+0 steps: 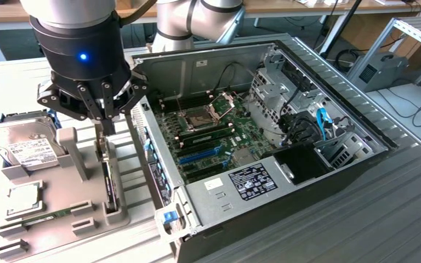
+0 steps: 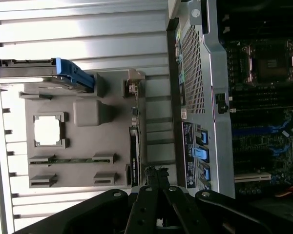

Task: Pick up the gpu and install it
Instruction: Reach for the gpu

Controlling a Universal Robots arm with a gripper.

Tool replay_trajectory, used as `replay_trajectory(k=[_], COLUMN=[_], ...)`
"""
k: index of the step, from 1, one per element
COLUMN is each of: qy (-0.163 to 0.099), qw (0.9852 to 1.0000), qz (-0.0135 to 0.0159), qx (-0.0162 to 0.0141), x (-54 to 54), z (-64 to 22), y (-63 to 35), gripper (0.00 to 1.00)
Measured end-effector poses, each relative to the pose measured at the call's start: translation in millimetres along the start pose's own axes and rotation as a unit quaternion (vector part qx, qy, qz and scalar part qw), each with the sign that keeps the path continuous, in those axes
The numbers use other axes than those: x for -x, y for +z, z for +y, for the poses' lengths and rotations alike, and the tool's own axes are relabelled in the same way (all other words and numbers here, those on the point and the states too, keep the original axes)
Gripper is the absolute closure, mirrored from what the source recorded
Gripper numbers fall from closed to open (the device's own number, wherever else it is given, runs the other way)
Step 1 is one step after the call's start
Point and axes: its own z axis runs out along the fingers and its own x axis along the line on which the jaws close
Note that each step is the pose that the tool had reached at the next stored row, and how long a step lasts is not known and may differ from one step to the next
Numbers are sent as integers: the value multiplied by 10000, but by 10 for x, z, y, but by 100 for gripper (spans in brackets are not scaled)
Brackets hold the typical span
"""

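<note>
The gpu [image 1: 108,178] is a thin black card standing on edge in a slot of the grey holder [image 1: 64,192], its silver bracket end toward the gripper. In the wrist view the gpu [image 2: 134,151] appears edge-on as a dark strip along the holder's side. My gripper [image 1: 106,127] hangs just above the card's bracket end, fingers shut together with nothing between them. In the wrist view the gripper [image 2: 156,171] shows its closed tips slightly to the side of the card. The open computer case [image 1: 269,109] lies beside the holder, with its motherboard [image 1: 210,131] exposed.
On the holder rest a silver hard drive [image 1: 24,145] with a white label, a CPU [image 1: 20,197] and a green RAM stick [image 1: 42,218]. Blue expansion slots [image 1: 199,156] sit on the motherboard. The case wall [image 2: 200,73] rises close to the holder.
</note>
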Motion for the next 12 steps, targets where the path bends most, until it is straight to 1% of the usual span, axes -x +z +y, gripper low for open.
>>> replay_trajectory(k=[12], qy=[-1], qw=[10000], qz=[-2], qx=[-19], x=[6], z=[-75], y=[0], gripper=[89])
